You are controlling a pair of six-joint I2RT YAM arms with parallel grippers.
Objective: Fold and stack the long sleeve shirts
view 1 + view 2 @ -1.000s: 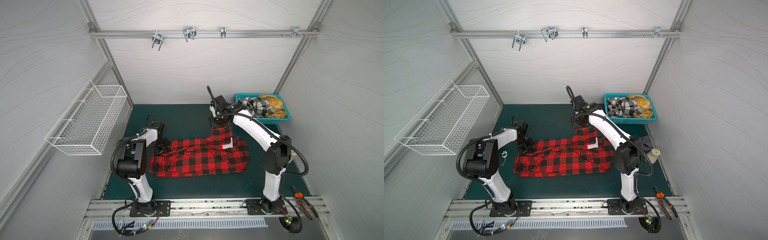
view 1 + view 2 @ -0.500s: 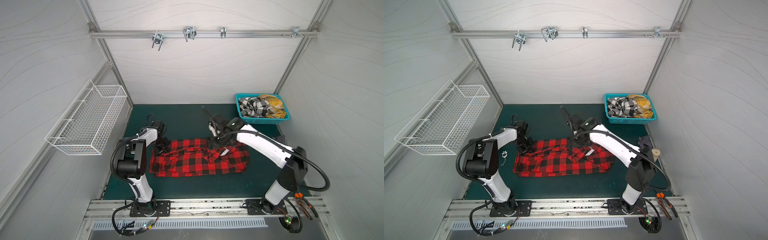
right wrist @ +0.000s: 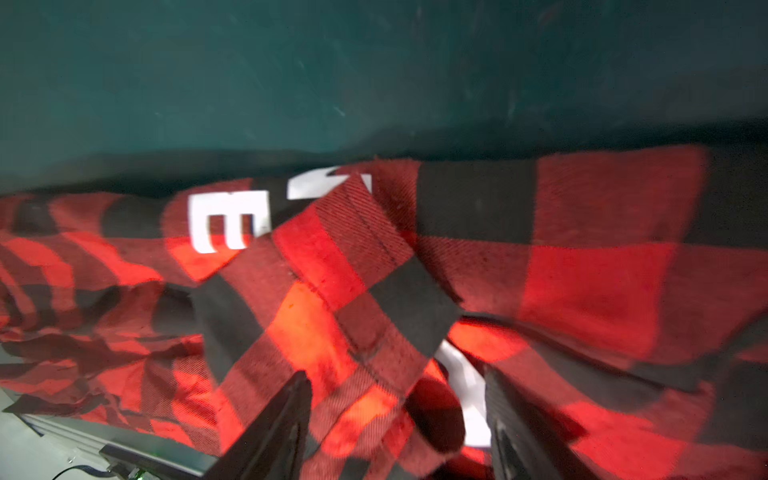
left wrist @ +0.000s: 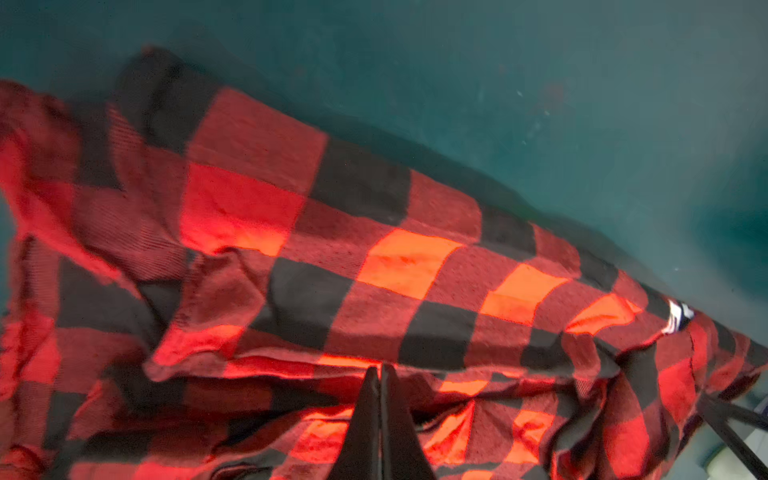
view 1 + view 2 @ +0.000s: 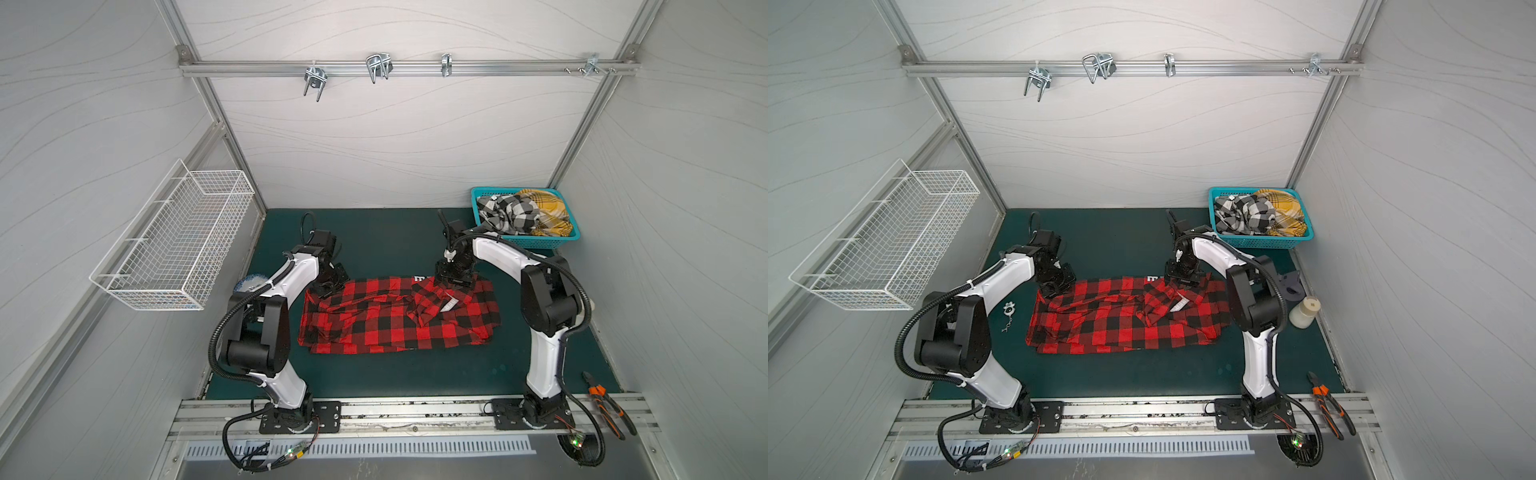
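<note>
2 shirts (image 5: 519, 212) in teal basket (image 5: 536, 241); left gripper (image 4: 380, 368) closed at red shirt (image 5: 395, 328), right gripper (image 3: 397, 372) spread astride it.

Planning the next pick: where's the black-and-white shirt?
In both top views, the black-and-white shirt lies in the teal basket, far right corner, left of the yellow plaid shirt.

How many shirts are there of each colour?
Red-and-black shirt: 1
Black-and-white shirt: 1
Yellow plaid shirt: 1
Total: 3
</note>
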